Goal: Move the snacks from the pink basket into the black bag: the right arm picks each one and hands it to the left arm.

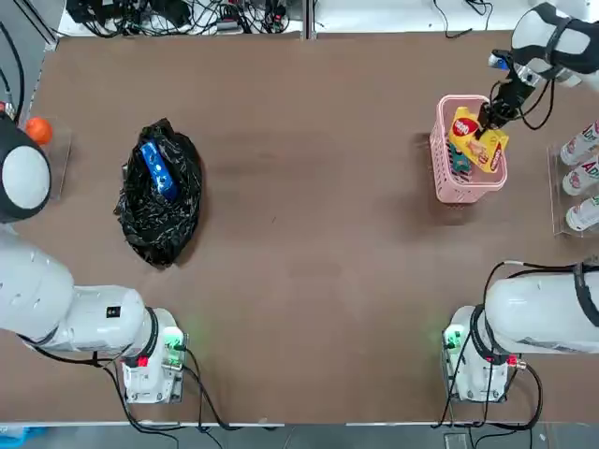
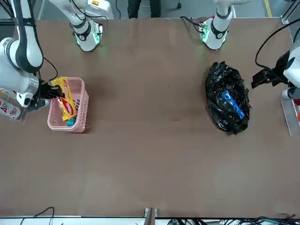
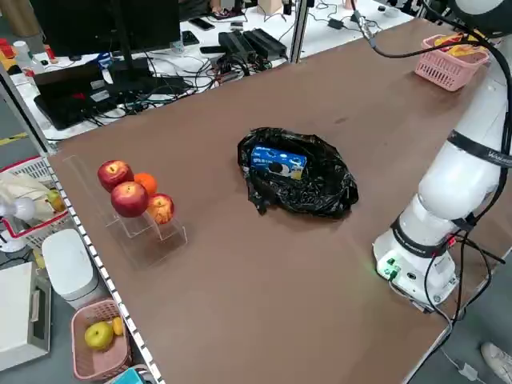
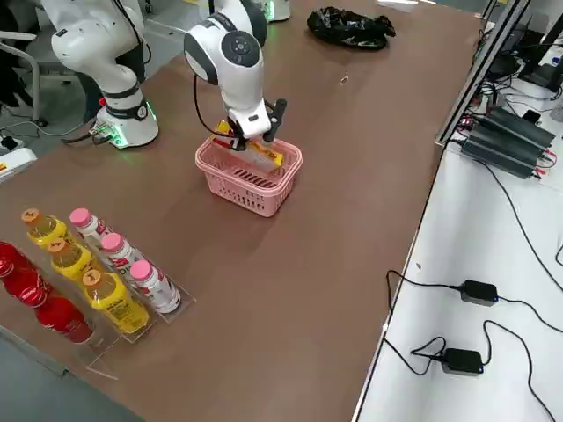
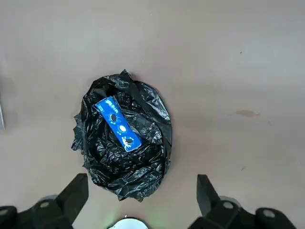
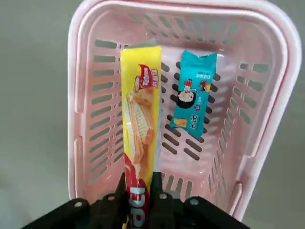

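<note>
Pink basket, top view: the pink basket [image 1: 443, 173] stood upright on the brown table [image 1: 309, 309], on my right side. My right gripper [image 1: 487, 122] was at it, with the yellow packet [image 1: 466, 142] at its fingers; the teal packet [image 1: 458, 161] lay lower, inside the basket.
Black bag, top view: the black bag [image 1: 157, 220] lay on my left side, well apart from the basket, and the blue packet [image 1: 159, 170] was on it.
Yellow packet, front view: it was tilted in the basket, its upper end at my right gripper.
Left gripper, front view: my left gripper [image 2: 266, 78] was above the table, near the bag.
Fruit, left side view: red apples [image 3: 130, 199] and an orange [image 3: 146, 183] were on a clear stand [image 3: 144, 238], near the bag.
Bottles, right side view: white bottles [image 4: 155, 286] with pink caps lay beside yellow bottles [image 4: 115, 301] and red bottles [image 4: 57, 315].
Left fingers, left wrist view: they were wide apart and held nothing; the bag was beyond them, with the blue packet across it.
Right fingers, right wrist view: they were closed on the red end of the yellow packet. The teal packet lay on the basket floor, just beside it, untouched.
</note>
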Motion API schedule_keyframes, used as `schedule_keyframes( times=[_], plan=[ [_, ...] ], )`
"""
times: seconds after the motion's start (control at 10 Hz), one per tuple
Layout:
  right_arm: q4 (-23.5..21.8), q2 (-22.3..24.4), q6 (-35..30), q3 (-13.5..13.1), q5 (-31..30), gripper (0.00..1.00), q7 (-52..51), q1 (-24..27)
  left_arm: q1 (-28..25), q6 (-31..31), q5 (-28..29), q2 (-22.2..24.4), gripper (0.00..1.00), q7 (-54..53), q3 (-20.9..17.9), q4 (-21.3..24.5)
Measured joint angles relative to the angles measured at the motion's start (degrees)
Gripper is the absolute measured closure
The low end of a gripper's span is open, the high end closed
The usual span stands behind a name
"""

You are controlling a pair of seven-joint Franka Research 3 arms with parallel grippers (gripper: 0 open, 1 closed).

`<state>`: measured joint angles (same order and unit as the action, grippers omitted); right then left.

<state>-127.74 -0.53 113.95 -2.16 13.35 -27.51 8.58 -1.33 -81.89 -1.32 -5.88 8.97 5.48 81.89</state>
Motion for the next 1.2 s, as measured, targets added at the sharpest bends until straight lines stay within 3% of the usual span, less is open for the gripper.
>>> schedule_keyframes(
  times=[0.5,0.9,1.2],
  plan=[
    [0.2,0.0,-3.3,0.0,-0.9,0.78,-1.2,1.5,0.0,0.0,0.0,-0.1,0.00,0.0,0.1,0.0],
    [6.8,0.1,-14.3,0.1,-0.9,0.78,-1.3,1.7,0.0,0.0,0.0,-0.1,0.00,0.0,0.1,0.0],
    [10.7,0.1,-18.6,0.6,-0.7,0.78,-1.3,1.6,0.1,0.0,-2.2,-0.3,0.00,0.2,0.2,0.1]
  ],
)
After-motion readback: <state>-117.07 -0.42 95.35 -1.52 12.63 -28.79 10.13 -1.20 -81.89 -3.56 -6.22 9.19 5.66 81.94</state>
